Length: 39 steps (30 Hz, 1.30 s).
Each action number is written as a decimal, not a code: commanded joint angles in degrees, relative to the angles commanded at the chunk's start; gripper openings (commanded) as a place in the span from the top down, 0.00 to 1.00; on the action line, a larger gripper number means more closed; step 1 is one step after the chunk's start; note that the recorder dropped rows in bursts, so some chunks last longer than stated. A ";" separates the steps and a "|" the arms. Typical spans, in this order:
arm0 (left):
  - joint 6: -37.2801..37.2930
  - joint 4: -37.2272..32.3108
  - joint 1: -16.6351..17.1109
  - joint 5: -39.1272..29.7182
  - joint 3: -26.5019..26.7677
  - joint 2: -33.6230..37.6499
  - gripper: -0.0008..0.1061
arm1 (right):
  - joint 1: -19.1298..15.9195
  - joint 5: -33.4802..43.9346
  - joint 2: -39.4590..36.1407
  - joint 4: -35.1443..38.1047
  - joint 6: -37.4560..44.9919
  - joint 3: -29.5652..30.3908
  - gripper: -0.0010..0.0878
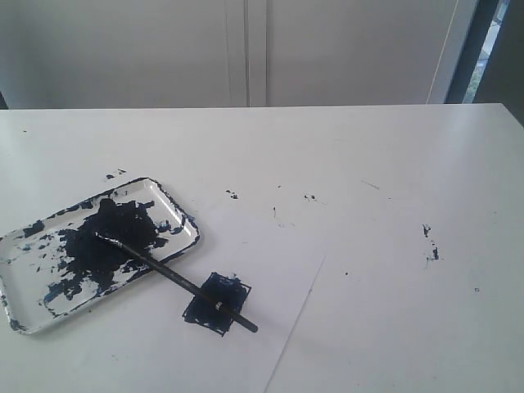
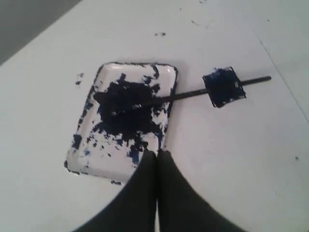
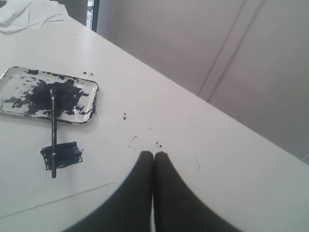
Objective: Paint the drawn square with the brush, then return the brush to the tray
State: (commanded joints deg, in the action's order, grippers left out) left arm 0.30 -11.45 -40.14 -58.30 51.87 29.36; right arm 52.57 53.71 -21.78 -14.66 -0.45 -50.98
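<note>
Evidently the left end effector and right end effector sit closed, empty; brush bridges tray and drawn square.

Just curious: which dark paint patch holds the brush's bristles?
The big blob in the tray; the brush handle merely crosses the smaller painted square.

The exterior camera is looking down at a slant across the white surface toward a pale wall, taking in the tray, the brush and the drawn square in its lower left. The left wrist camera is looking steeply down past the left gripper, fairly near the tray. The right wrist camera is looking past the right gripper from farther off, facing the wall. All three are sharing tray, brush and square.
</note>
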 joint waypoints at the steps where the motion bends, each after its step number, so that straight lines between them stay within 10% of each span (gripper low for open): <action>1: 0.12 0.43 0.00 0.26 -1.87 -1.68 0.99 | 0.00 -0.74 1.21 0.68 -0.69 1.83 0.99; 14: 0.78 4.68 0.00 38.19 -30.80 -7.61 0.99 | 0.00 -39.51 3.17 -1.03 -4.68 29.64 0.99; 33: 0.78 2.63 -0.10 34.17 -33.06 -8.68 0.99 | 0.00 -39.62 4.14 -1.09 -4.68 31.67 0.99; 39: 0.78 3.45 11.00 34.53 -33.06 -13.05 0.99 | -10.21 -39.62 10.14 -0.23 -4.68 31.67 0.99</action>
State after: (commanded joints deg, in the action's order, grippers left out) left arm 1.08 -8.00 -29.15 -23.78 18.82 16.31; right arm 42.36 14.09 -11.64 -14.89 -5.13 -19.31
